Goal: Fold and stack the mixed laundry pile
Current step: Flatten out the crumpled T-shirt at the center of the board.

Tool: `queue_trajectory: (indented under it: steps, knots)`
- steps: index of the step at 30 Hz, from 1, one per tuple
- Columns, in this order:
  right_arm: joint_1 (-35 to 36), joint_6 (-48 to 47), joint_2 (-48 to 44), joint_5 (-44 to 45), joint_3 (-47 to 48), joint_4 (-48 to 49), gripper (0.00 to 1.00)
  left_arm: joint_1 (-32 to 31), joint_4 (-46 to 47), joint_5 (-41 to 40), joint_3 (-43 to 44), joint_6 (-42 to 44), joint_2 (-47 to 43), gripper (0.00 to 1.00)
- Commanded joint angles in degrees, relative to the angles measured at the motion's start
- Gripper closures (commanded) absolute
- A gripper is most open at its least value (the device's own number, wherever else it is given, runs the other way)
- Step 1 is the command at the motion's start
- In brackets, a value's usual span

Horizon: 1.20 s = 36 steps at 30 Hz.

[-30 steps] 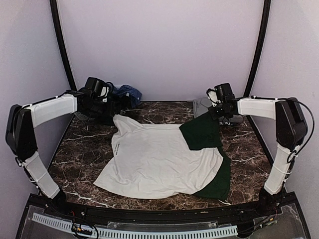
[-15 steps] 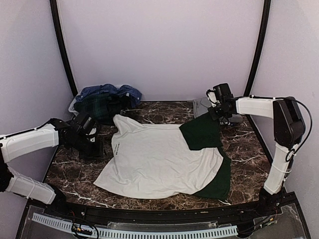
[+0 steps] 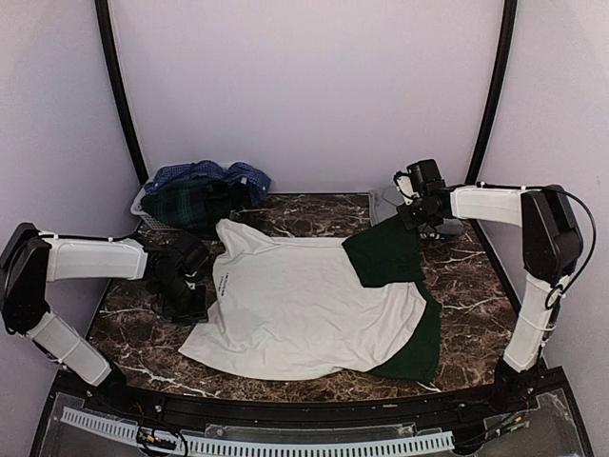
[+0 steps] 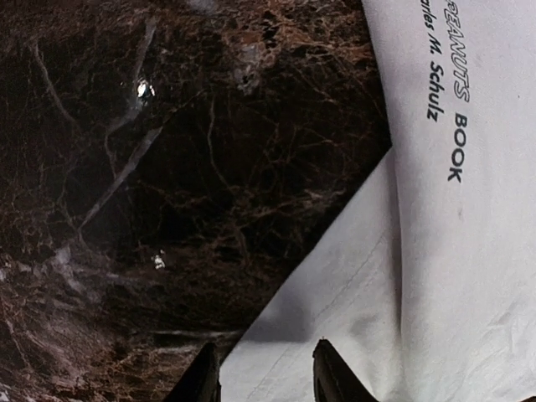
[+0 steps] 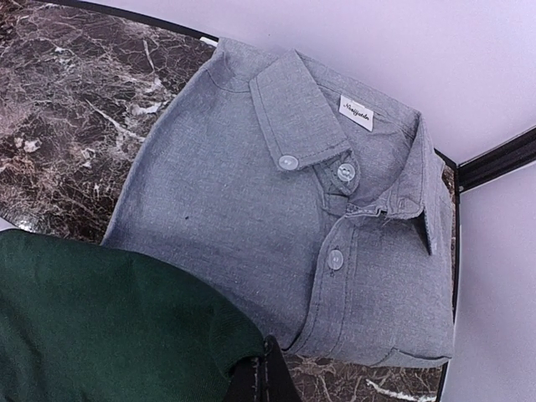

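Moved: L arm has left the far-left corner, where it hung over the basket 1 s ago, and now sits lower by the tee's left side. R arm, tee and pile unchanged.
Left gripper (image 3: pixel 190 290): I see it above the tabletop between the left edge and the tee. In the wrist cam (image 4: pixel 266 381) the fingertips stand apart, nothing between them, with the tee's hem directly below. Released.
Right gripper (image 3: pixel 416 217): near the far-right corner. In the wrist cam (image 5: pixel 264 377) the fingers are pressed together on the edge of the dark green sleeve. Clenched on cloth.
White tee (image 3: pixel 304 305): spread across the middle of the tabletop, bottom hem toward the left, some creases. The wrist cam (image 4: pixel 452 276) shows a fold ridge running along it.
Lettering (image 4: pixel 448 92): black, by the tee's left side; I read "BOOK" and "Schulz", rest cut off.
Dark green sleeve (image 3: pixel 385 255): far-right part of the tee, drawn up to R gripper; also in R wrist cam (image 5: pixel 109 327).
Second sleeve (image 3: pixel 422 343): dark green, lying flat toward the near-right corner.
Laundry pile: far-left corner, in the basket (image 3: pixel 141 204); tartan shirt (image 3: pixel 186 202) with blue checked shirt (image 3: pixel 214 173) behind it.
Grey shirt (image 5: pixel 251 218): folded, buttoned collar, far-right corner, touching the sleeve.
Table (image 3: pixel 143 314): dark veined marble.
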Motion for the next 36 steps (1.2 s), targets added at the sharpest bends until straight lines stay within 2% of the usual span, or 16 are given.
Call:
queue_trajectory:
  steps: [1,3,6,8,23,28,30,31,32,34,36]
  knots:
    - [-0.26,0.32,-0.87,-0.25,1.1,0.99,1.0,-0.35,2.3,-2.35,2.57,0.6,3.57,0.65]
    - [-0.26,0.23,-0.94,-0.16,1.04,1.01,1.0,-0.34,2.0,-1.65,2.3,0.28,5.17,0.73]
    - [-0.29,-0.04,-0.96,-0.09,0.93,1.11,1.0,-0.35,1.29,0.18,-0.11,-1.34,3.63,0.93]
    - [-0.26,-0.08,-0.98,-0.02,0.99,1.11,1.0,-0.39,-0.32,0.68,-3.3,-2.91,0.38,0.99]
    - [-0.27,-0.69,-0.89,-0.03,1.31,0.57,1.0,-1.71,-23.25,2.22,-8.87,-22.6,-30.67,1.0]
    - [-0.26,-0.46,-1.53,-1.39,1.68,-0.54,1.0,-1.72,-24.08,5.85,-11.63,-22.77,-36.01,1.0]
    - [-0.17,-0.27,-1.98,-1.82,1.36,-0.97,1.0,-1.67,-22.51,6.11,-11.45,-21.67,-34.59,0.9]
    - [-0.19,-0.19,-2.23,-2.16,1.17,-1.08,1.0,-1.65,-22.03,4.93,-10.24,-21.68,-33.93,0.78]
    - [-0.18,-0.17,-2.37,-2.58,0.92,-1.17,1.0,-1.59,-21.35,3.9,-9.42,-21.0,-32.82,0.73]
    - [-0.22,-0.17,-2.3,-3.23,0.99,-1.6,1.0,-1.49,-19.98,-1.22,-4.81,-19.73,-30.96,0.55]
    - [-0.12,-0.17,-1.86,-3.56,1.54,-2.55,1.0,-0.41,-18.58,-6.21,1.43,-15.37,-27.68,0.25]
